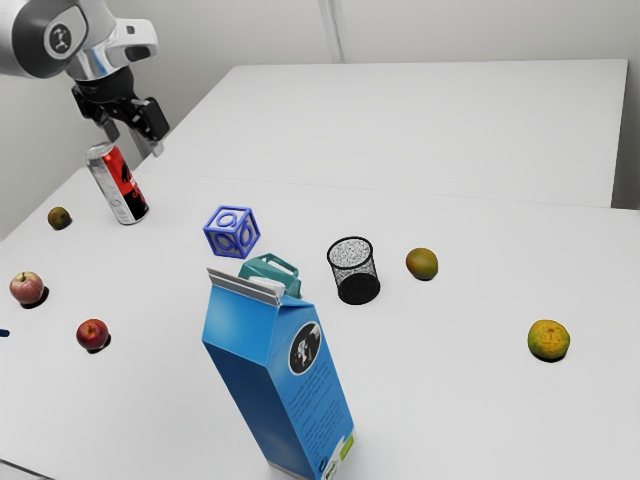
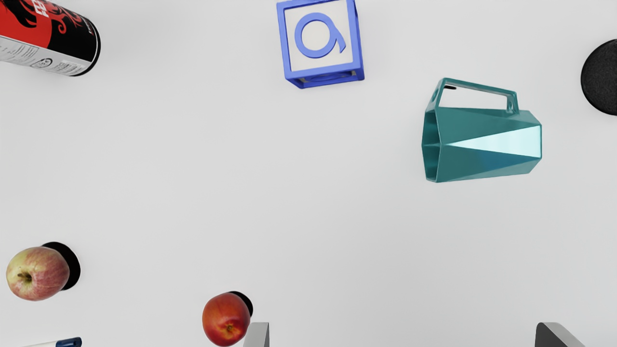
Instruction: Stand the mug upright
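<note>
A teal mug (image 2: 487, 144) lies on its side on a white desk (image 1: 480, 400), the gripper (image 1: 134, 142) raised and empty.
The gripper's two fingers stand wide apart with nothing between them; in the exterior view it appears just above a red, black and silver can (image 1: 122, 185). The mug rests between a blue-framed letter block (image 1: 232, 232) and a black mesh cup (image 1: 355, 266) — its open mouth faces away from the cup, its handle lies along the side nearer the block. A tall blue carton (image 1: 275, 370) partly hides the mug in the exterior view. Toward the exterior view's left sit a small brown fruit (image 1: 59, 218), a pink-and-yellow apple (image 2: 37, 273) and a red fruit (image 2: 225, 319); toward its right, a green-brown fruit (image 1: 422, 264) and an orange-green citrus (image 1: 549, 340).
</note>
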Controlling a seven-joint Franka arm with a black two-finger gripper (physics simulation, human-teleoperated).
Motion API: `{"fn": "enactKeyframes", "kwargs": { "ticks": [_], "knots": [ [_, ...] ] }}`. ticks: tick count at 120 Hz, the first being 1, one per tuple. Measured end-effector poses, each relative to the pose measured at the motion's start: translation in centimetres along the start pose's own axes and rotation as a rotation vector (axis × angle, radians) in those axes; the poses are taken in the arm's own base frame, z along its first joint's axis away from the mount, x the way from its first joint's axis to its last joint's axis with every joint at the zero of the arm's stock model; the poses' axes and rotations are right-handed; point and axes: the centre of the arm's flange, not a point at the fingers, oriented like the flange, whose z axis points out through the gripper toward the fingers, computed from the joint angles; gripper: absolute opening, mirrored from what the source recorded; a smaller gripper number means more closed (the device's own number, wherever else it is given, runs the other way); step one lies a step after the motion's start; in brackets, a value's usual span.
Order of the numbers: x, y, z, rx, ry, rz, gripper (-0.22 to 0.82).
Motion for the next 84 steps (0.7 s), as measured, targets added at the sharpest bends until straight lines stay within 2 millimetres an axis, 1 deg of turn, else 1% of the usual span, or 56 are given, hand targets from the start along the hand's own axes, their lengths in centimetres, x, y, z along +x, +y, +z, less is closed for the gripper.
{"fn": "enactKeyframes", "kwargs": {
  "ticks": [23,28,36,46,56,75,80,84],
  "knots": [
    [0.4,-0.1,0.3,0.001,0.012,0.008,0.60],
    [0.3,-0.4,0.7,0.001,0.007,0.005,0.60],
    [0.3,-0.8,2.1,-0.001,-0.016,-0.002,0.60],
    [0.6,-1.3,4.7,-0.055,-0.053,-0.026,0.60],
    [0.5,-3.1,8.2,-0.175,-0.091,-0.105,0.60],
    [0.6,-7.0,15.5,-0.389,-0.155,-0.273,0.60],
    [0.7,-7.6,17.3,-0.435,-0.171,-0.305,0.60],
    [1.0,-7.4,18.5,-0.470,-0.181,-0.320,0.60]
  ]
}}
